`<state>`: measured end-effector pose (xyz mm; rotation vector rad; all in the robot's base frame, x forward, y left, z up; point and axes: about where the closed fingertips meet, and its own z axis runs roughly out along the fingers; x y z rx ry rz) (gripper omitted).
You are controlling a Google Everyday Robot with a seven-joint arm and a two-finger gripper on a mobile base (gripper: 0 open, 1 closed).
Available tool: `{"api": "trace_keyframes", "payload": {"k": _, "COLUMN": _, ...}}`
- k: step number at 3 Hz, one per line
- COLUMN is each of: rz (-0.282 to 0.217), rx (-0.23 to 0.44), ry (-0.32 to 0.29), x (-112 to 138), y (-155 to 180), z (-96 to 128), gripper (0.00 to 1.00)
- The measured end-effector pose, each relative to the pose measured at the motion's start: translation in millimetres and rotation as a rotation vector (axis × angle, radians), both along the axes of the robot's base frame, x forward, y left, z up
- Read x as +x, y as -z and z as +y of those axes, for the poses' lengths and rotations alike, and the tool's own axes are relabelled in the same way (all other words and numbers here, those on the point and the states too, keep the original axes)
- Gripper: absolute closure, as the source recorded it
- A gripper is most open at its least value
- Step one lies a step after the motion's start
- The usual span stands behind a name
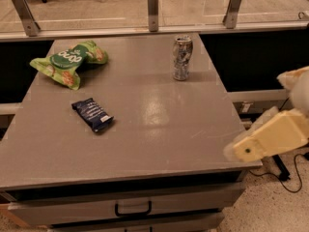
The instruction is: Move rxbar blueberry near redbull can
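Observation:
The rxbar blueberry (92,114), a flat dark navy bar with pale print, lies on the grey table (159,129) at the left of its middle, turned diagonally. The redbull can (182,58), slim and silver with bluish markings, stands upright at the back right of the table, well apart from the bar. The cream-coloured right gripper (270,137) shows at the right edge, with its end over the table's front right corner. The gripper is open.
A green crinkled chip bag (67,63) lies at the table's back left. A glass rail with metal posts (153,8) runs behind the table. A drawer with a black handle (133,209) is under the front edge. Cables lie on the floor at the right.

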<state>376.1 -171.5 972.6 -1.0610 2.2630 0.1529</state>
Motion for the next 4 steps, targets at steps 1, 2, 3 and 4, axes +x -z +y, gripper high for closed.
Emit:
{"api": "trace_keyframes", "payload": {"k": 1, "rz": -0.054, "rx": 0.112, "ry": 0.014, "x": -9, "y": 32, "z": 30, "gripper": 0.0}}
{"api": "trace_keyframes", "payload": {"k": 2, "rz": -0.135, "rx": 0.213, "ry": 0.009, "x": 1, "y": 41, "z": 77, "gripper": 0.0}}
{"api": "trace_keyframes", "payload": {"k": 3, "rz": -0.234, "rx": 0.314, "ry": 0.024, "x": 32, "y": 29, "z": 114, "gripper": 0.0}}
{"api": "trace_keyframes", "payload": {"k": 4, "rz": -0.3, "rx": 0.332, "ry": 0.074, "x": 46, "y": 14, "z": 109, "gripper": 0.0}}
